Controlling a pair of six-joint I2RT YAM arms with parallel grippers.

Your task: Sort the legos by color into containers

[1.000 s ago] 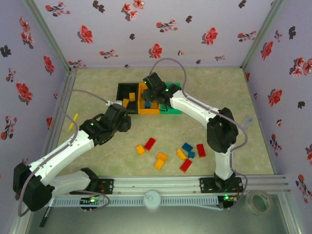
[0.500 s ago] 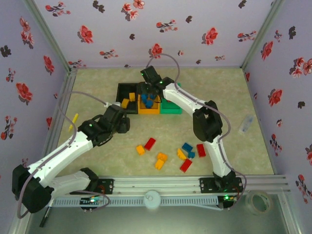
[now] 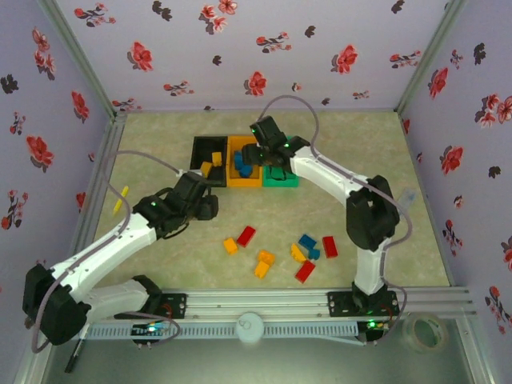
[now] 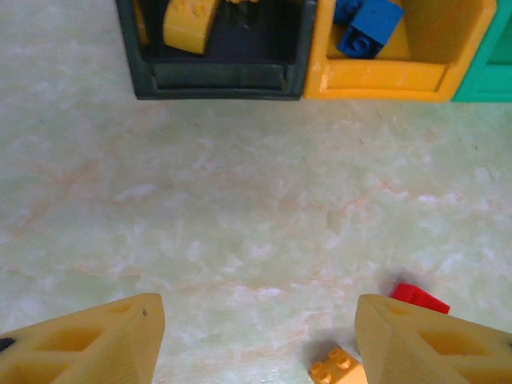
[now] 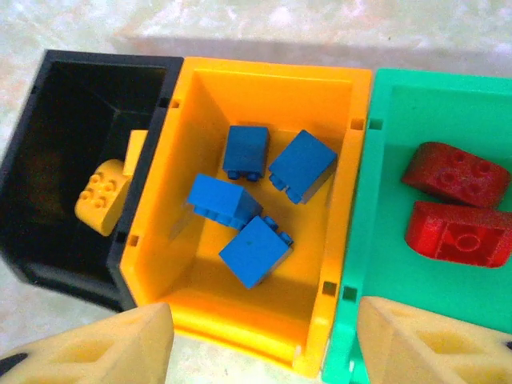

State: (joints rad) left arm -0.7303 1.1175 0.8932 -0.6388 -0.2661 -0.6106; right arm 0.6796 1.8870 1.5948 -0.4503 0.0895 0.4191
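Observation:
Three joined containers stand at the table's far middle: black, orange and green. My right gripper hovers open over them, empty. Below it the orange bin holds several blue legos. The green bin holds two red ones, and the black bin two yellow ones. My left gripper stands open and empty just in front of the bins. An orange lego and a red one lie by its right finger.
Loose legos lie on the near table: orange, red, orange, blue, red and red. A thin yellow stick lies at the left wall. A tape roll sits beyond the front rail.
My right gripper opened above the orange bin and swung a little right. The left arm crept slightly towards the loose bricks.

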